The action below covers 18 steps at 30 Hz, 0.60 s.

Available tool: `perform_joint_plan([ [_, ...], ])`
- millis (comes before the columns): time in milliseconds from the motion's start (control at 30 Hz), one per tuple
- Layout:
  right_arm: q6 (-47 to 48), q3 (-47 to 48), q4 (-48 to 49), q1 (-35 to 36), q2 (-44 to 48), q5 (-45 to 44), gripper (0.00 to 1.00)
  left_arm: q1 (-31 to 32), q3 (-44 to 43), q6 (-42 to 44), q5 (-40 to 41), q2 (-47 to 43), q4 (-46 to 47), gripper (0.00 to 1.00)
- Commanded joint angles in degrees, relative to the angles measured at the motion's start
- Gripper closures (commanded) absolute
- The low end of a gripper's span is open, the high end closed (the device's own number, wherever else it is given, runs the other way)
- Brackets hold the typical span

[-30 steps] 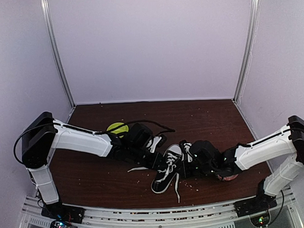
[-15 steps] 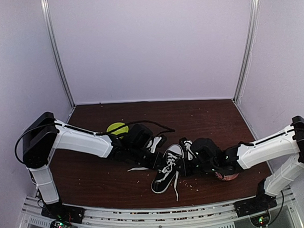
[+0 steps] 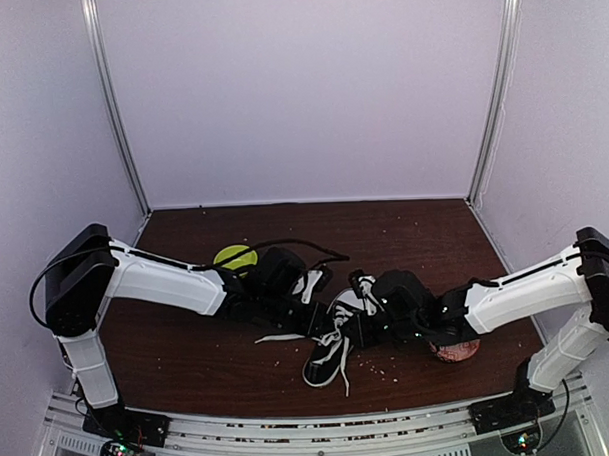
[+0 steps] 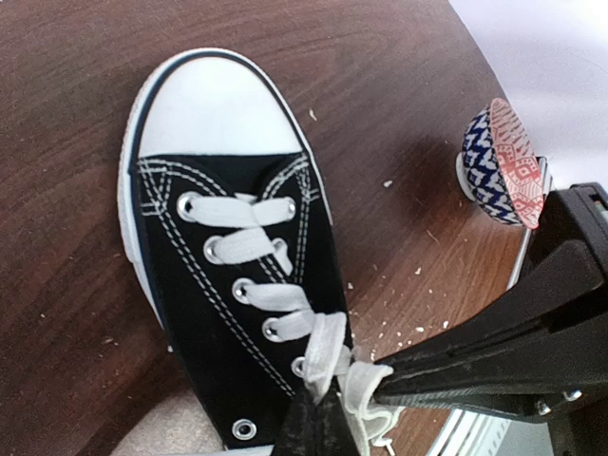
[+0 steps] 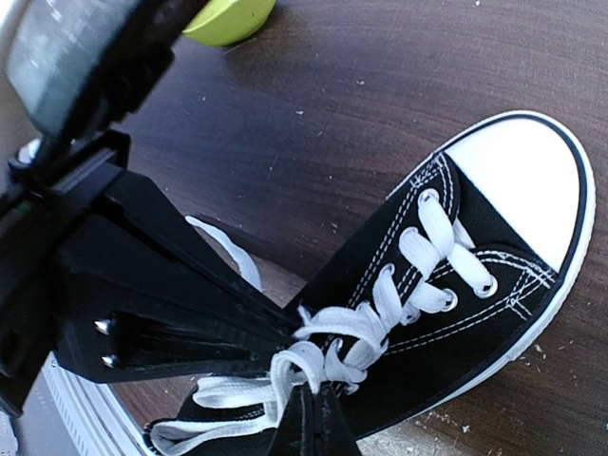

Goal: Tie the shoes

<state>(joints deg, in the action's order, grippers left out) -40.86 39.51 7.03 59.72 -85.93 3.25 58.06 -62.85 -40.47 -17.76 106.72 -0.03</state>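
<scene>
Moved: right tool (image 3: 358,324), toward 9 o'clock.
Tools: left tool (image 4: 316,423), right tool both clenched on laces (image 4: 328,344).
Handling: sneaker (image 3: 329,352) light, laces limp; pinch near ends.

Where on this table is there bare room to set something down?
Bare: the far strip of the brown wooden table along the back wall, beyond the lime-green round object; the near-left patch between left arm and front rail. Crowded: centre, where left end effector and right end effector pinch white laces on the black canvas sneaker; near right, the red-and-blue patterned bowl.
</scene>
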Motion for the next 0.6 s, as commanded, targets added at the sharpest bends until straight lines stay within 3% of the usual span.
perform_joint_plan([
  [0,0.17,0.87,0.09,-0.22,-1.11,0.25,1.0,0.03,-0.77,-0.29,3.16,-1.51,1.31,1.0],
  [567,-0.21,4.18,0.04,-0.21,-5.68,-0.33,1.0,0.03,1.58,0.83,1.44,-3.2,4.86,1.0],
])
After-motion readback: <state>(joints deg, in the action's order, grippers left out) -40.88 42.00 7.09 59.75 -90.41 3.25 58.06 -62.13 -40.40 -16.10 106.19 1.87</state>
